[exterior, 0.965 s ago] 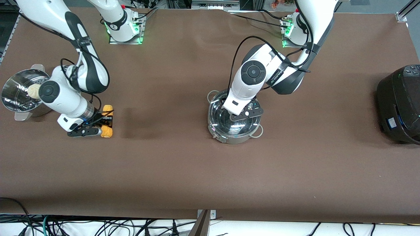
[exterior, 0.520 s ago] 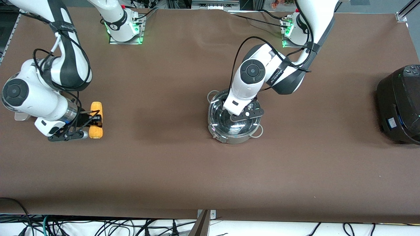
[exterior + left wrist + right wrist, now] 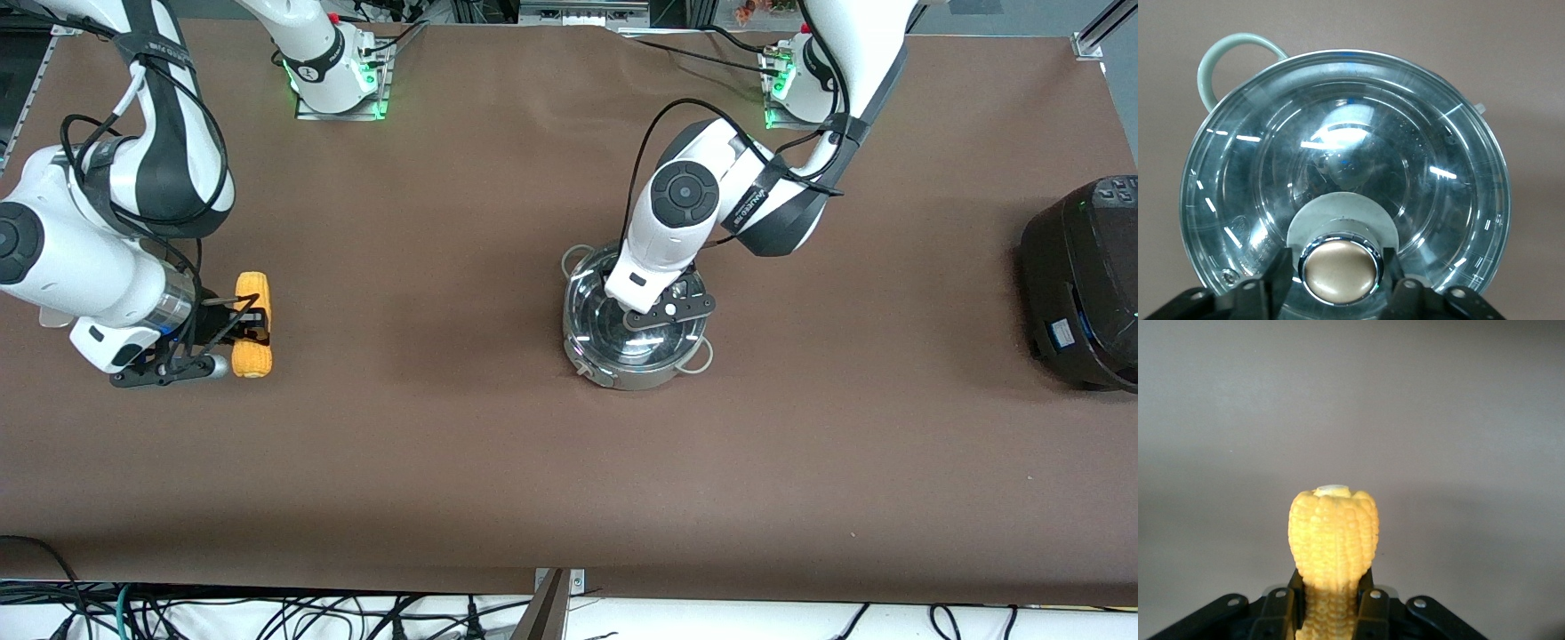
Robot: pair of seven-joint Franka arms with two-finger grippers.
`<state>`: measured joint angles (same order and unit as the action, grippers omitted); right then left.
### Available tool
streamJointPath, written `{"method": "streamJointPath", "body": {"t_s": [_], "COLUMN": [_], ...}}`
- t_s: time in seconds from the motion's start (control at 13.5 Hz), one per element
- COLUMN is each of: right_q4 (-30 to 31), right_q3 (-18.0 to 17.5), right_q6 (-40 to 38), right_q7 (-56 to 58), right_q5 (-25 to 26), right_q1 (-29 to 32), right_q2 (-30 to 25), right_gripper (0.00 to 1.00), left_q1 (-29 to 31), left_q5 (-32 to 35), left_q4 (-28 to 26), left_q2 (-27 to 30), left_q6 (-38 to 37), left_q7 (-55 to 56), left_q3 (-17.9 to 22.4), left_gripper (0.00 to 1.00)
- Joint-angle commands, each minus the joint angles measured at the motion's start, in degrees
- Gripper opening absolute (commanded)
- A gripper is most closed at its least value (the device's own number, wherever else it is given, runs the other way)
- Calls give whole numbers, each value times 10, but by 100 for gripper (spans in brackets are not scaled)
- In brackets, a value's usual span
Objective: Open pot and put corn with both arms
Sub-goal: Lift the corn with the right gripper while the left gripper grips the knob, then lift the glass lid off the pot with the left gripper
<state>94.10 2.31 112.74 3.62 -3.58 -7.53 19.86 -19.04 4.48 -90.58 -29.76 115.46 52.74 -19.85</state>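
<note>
From across the table the left gripper (image 3: 665, 313) sat low over the pot (image 3: 633, 320) near the table's middle, its own wrist hiding what was between its fingers; the left wrist view cleared that up, showing the fingers (image 3: 1277, 270) closing on either side of the copper-coloured knob (image 3: 1340, 268) on the glass lid (image 3: 1345, 170), which lay seated on the pot's rim, one pale loop handle (image 3: 1231, 53) poking out beside it. Toward the right arm's end, the right gripper (image 3: 242, 333) hung above the brown table (image 3: 462, 444) with the corn (image 3: 252, 324) clamped between its fingers. The right wrist view showed the cob (image 3: 1333, 543) end-on, pale core at the tip, gripped low down by the black fingers (image 3: 1279, 613), with only bare tabletop past it. A big black cooker (image 3: 1080, 284) stood at the left arm's end of the table, well apart from the pot. The right arm's bulky white forearm (image 3: 62, 258) covered whatever lay under it.
</note>
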Motion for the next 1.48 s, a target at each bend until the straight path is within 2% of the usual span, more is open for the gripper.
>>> {"method": "streamJointPath", "body": {"t_s": [0.0, 0.07, 0.15, 0.22, 0.37, 0.45, 0.82, 1.11, 1.41], "right_q4": [-18, -18, -18, -18, -18, -19, -44, -45, -48], "right_q3": [0, 0, 0, 0, 0, 0, 0, 0, 0], "right_q6": [-16, -16, -16, -16, -15, -15, -16, -16, -16], "right_q7": [-29, -40, -46, -51, -61, -70, -122, -123, -178], "right_q5": [-6, -6, -6, -6, -6, -6, -6, -6, -6], "right_q1": [-19, -24, -28, -31, -35, -45, -77, -78, -109], "right_q2": [6, 6, 6, 7, 10, 11, 23, 26, 26], "right_gripper": [0, 0, 0, 0, 0, 0, 0, 0, 0], "left_q1": [-6, -6, -6, -6, -6, -6, 6, 34, 86], "left_q5": [18, 18, 18, 18, 17, 18, 14, 1, -21], "left_q4": [15, 15, 15, 15, 15, 15, 15, 15, 8], "left_q2": [-7, -7, -7, -7, -6, -6, 22, 60, 101], "left_q6": [-3, -3, -3, -3, -4, -4, -16, -67, -108], "left_q7": [6, 7, 7, 6, 7, 7, -11, -33, -130], "left_q3": [2, 2, 3, 3, 3, 3, 7, 5, 5], "left_gripper": [49, 48, 34, 27, 4, 0, 0, 0, 0]}}
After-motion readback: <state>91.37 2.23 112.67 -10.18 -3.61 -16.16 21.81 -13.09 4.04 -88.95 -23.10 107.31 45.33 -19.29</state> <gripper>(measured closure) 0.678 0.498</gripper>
